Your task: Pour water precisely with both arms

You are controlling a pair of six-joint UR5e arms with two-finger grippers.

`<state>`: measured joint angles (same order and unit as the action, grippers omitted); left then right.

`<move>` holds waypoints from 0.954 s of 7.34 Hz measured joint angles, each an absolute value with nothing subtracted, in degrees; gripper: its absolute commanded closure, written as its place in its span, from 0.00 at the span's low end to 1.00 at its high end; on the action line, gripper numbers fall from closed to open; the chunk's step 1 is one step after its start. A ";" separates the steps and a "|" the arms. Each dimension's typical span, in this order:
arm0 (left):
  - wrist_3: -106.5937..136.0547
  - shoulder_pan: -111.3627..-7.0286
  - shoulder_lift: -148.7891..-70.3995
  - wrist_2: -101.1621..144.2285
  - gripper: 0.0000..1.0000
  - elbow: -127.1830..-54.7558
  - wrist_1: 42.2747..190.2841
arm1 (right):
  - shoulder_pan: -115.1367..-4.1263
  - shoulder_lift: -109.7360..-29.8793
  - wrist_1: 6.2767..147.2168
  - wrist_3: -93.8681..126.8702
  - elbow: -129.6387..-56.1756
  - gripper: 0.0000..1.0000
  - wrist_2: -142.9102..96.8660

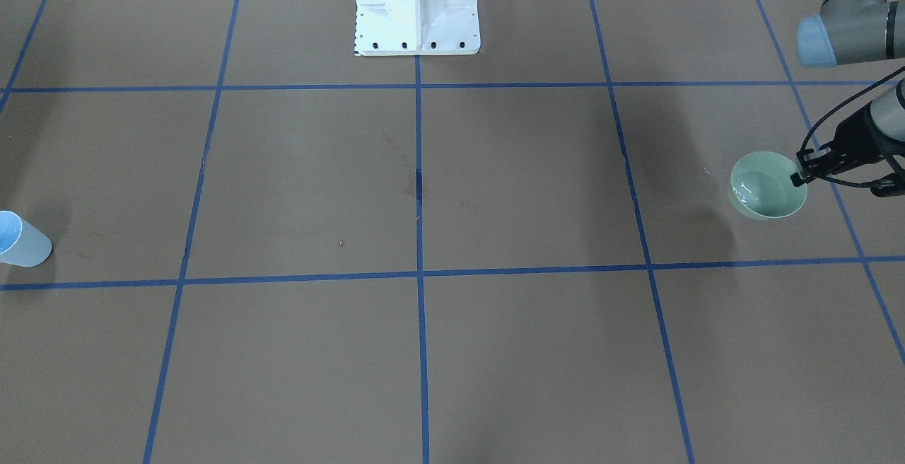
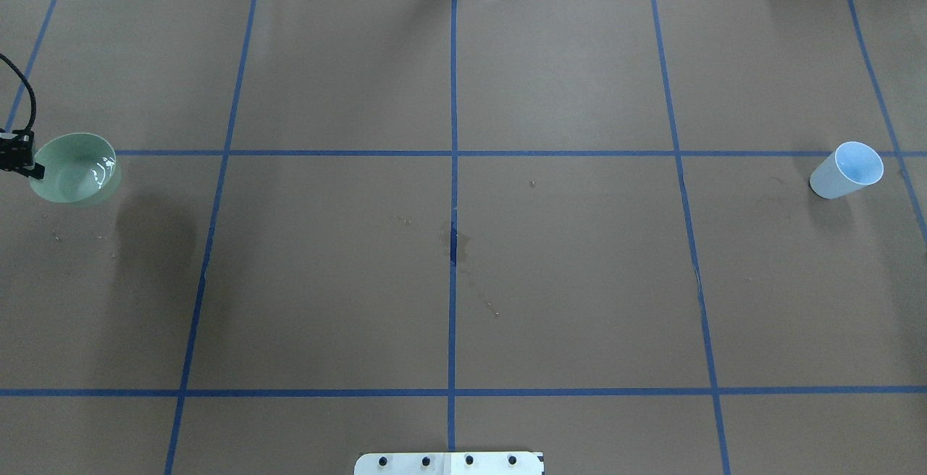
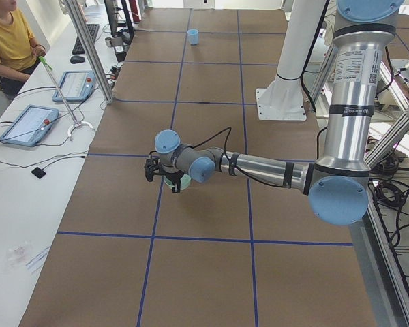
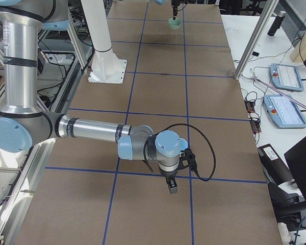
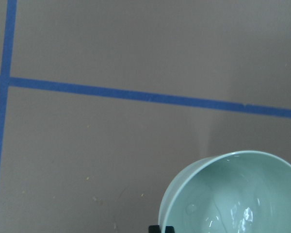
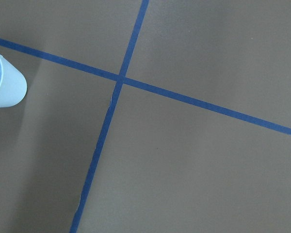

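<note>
Left arm (image 3: 259,165): upper link vertical, forearm stretched out near-horizontal, wrist bent so the left claw (image 1: 802,170) points down. Fingers are clamped on the rim of a green bowl (image 1: 767,184), which hangs under the claw on the side away from the wrist. Right arm (image 4: 92,130): same layout, upper link vertical, forearm level, wrist folded down. The right claw (image 4: 172,186) points straight down, directly below its wrist. Its finger gap isn't readable from the side view.
</note>
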<state>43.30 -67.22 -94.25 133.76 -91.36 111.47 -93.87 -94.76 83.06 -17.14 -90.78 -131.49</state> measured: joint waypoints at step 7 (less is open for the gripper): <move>47.34 -63.21 -99.22 133.65 0.64 -86.11 116.42 | -93.87 -94.75 83.06 -17.14 -90.79 0.00 -131.56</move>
